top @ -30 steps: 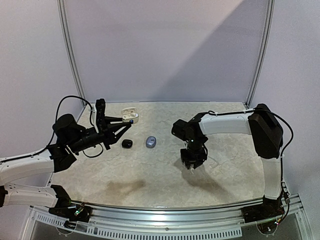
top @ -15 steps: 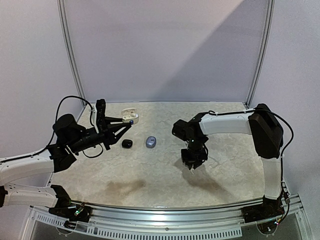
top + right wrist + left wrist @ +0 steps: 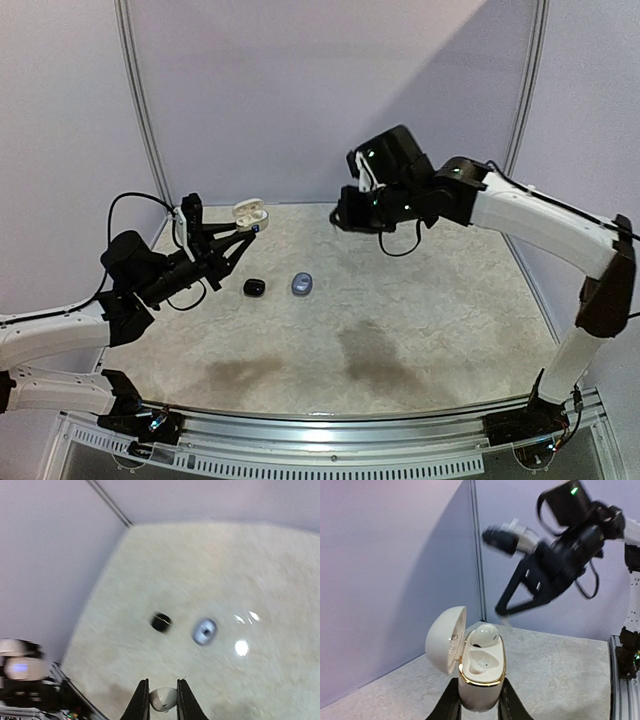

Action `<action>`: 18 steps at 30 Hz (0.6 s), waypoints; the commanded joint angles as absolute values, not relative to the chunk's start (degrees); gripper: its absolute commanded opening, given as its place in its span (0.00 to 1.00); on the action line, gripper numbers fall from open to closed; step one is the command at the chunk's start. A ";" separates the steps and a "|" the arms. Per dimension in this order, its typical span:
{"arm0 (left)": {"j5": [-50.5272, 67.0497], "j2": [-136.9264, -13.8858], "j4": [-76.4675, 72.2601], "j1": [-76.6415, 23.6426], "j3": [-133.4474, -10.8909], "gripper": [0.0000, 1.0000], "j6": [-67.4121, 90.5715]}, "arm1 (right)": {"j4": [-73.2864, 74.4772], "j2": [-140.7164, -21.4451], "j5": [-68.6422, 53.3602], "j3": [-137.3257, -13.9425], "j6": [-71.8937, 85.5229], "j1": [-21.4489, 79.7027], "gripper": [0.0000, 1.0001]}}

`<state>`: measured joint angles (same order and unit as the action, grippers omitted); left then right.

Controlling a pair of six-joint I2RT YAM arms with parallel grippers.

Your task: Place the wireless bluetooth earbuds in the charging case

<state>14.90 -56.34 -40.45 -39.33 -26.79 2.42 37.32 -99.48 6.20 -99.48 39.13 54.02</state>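
Observation:
My left gripper [image 3: 479, 701] is shut on the base of a white charging case [image 3: 481, 677] with a gold rim, held upright above the table with its lid [image 3: 445, 639] swung open. One white earbud [image 3: 484, 635] sits in the far slot; the near slot [image 3: 481, 661] is empty. In the top view this case [image 3: 250, 212] is at the back left, with the left gripper [image 3: 241, 232] under it. My right gripper [image 3: 163, 698] is shut on a small white earbud [image 3: 164, 699]. It hangs high over the back of the table [image 3: 342, 217], to the right of the case and apart from it.
A small black case [image 3: 254, 287] and a blue-grey case [image 3: 302, 284] lie on the marbled tabletop [image 3: 420, 320], below and between the two grippers. The wrist view also shows the black case [image 3: 161, 622] and the blue-grey case [image 3: 204, 631]. Purple walls with metal corner posts [image 3: 138, 100] close the back.
The right arm has risen from the table at centre right with the white earbud pinched in it and swung up and left toward the case. The left gripper has lifted the case slightly.

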 commanded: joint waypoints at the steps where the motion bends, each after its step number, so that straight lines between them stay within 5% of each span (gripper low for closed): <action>1: 11.16 -57.69 -45.73 -39.37 -26.45 0.00 -2.22 | 9.57 -95.21 14.87 -97.45 30.36 60.62 0.00; 6: 11.53 -57.70 -46.15 -39.42 -26.68 0.00 -1.41 | -5.77 -98.16 15.63 -97.25 24.12 64.61 0.00; 18: 10.58 -57.78 -46.00 -39.38 -27.18 0.00 -0.31 | -9.97 -105.82 12.42 -100.55 18.19 68.17 0.00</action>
